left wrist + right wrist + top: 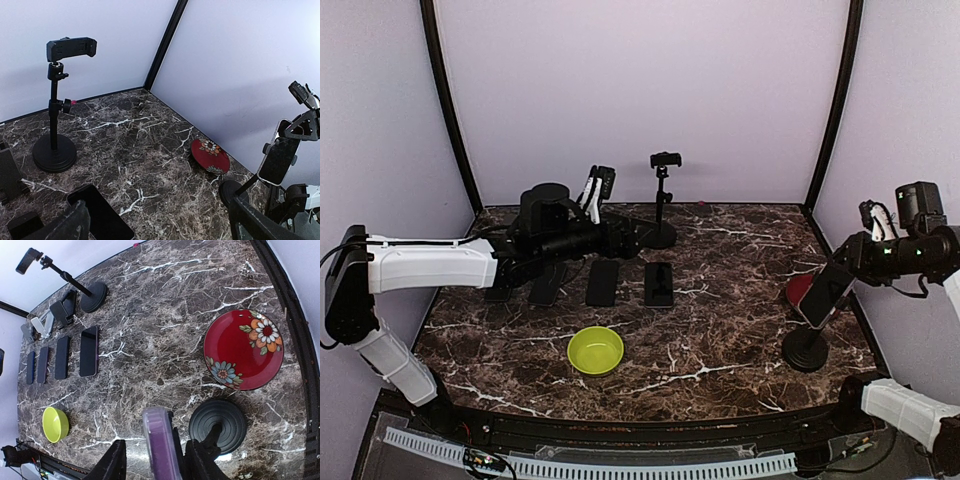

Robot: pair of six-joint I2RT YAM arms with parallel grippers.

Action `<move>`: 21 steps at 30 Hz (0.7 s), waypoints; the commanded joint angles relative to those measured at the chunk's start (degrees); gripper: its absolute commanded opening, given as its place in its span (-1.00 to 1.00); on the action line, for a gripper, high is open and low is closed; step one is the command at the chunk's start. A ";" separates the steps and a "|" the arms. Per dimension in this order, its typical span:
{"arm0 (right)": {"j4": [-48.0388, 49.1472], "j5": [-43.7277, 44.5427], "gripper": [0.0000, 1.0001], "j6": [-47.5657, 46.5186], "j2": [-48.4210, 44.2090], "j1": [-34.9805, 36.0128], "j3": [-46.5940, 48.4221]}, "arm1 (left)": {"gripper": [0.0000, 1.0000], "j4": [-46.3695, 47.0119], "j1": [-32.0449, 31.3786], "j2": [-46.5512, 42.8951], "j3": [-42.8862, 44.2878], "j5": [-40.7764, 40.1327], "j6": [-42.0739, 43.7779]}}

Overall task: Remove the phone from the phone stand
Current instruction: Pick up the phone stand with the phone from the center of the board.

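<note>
Marble table, dark brown with white veins, glossy. At its right edge is a stand with a round black base, a thin stem and a clamp on top. The phone, a slim slab in a clear purplish case, sits tilted in that clamp. Your right pincer straddles the phone's upper edge, half-open. A gap shows between one finger and the case; the other side I cannot tell, and nothing is gripped yet. Your left pincer hangs wide apart and empty at the back left, above spare phones lying flat in a row. A round red plate with painted flowers lies just beside the stand's base. A smooth lime bowl sits front middle. A second stand rises at the back.
</note>
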 commanded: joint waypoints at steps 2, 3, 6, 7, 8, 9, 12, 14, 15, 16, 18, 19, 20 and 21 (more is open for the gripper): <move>0.57 -1.79 -0.34 -0.84 -0.20 -0.30 0.04 | 0.98 1.33 -0.18 -1.48 1.05 0.55 -0.24; 0.65 -1.85 -0.38 -0.94 -0.23 -0.33 -0.07 | 0.98 1.33 -0.18 -1.50 1.09 0.50 -0.25; 0.97 -2.43 -0.52 -1.04 -0.22 -0.38 -0.32 | 0.98 1.37 -0.18 -1.54 1.01 0.38 -0.21; 1.03 -2.64 -0.67 -0.92 -0.25 -0.26 -0.27 | 0.98 1.33 -0.18 -1.54 0.98 0.31 -0.17; 1.13 -2.89 -0.81 -0.81 -0.20 -0.26 -0.24 | 0.98 1.33 -0.18 -1.49 0.96 0.38 -0.13; 1.14 -3.20 -0.91 -0.69 -0.09 -0.30 -0.11 | 0.98 1.43 -0.18 -1.48 0.81 0.45 -0.04; 1.24 -3.35 -1.00 -0.78 0.23 -0.33 0.41 | 0.97 1.54 -0.18 -1.51 0.85 0.64 0.09; 1.82 -4.23 -1.00 -0.58 0.23 -0.32 0.48 | 0.98 1.50 -0.18 -1.55 0.79 0.68 0.25; 2.16 -4.72 -1.00 -0.48 0.31 -0.33 0.56 | 0.98 1.62 -0.18 -1.62 0.75 0.78 0.34; 2.55 -5.55 -1.00 -0.51 0.34 -0.27 0.66 | 0.98 1.51 -0.18 -1.69 0.75 0.89 0.51; 3.59 -7.00 -1.00 -0.18 0.30 -0.28 1.03 | 0.98 1.38 -0.18 -1.74 0.75 0.90 0.58; 4.09 -7.81 -1.00 -0.13 0.33 -0.27 1.20 | 0.98 1.27 -0.18 -1.86 0.75 0.86 0.77; 4.64 -8.39 -1.00 -0.10 0.34 -0.32 1.33 | 0.98 1.17 -0.18 -1.87 0.76 0.82 0.88; 5.47 -9.17 -1.00 -0.08 0.33 -0.28 1.42 | 0.98 1.09 -0.18 -1.91 0.75 0.77 0.92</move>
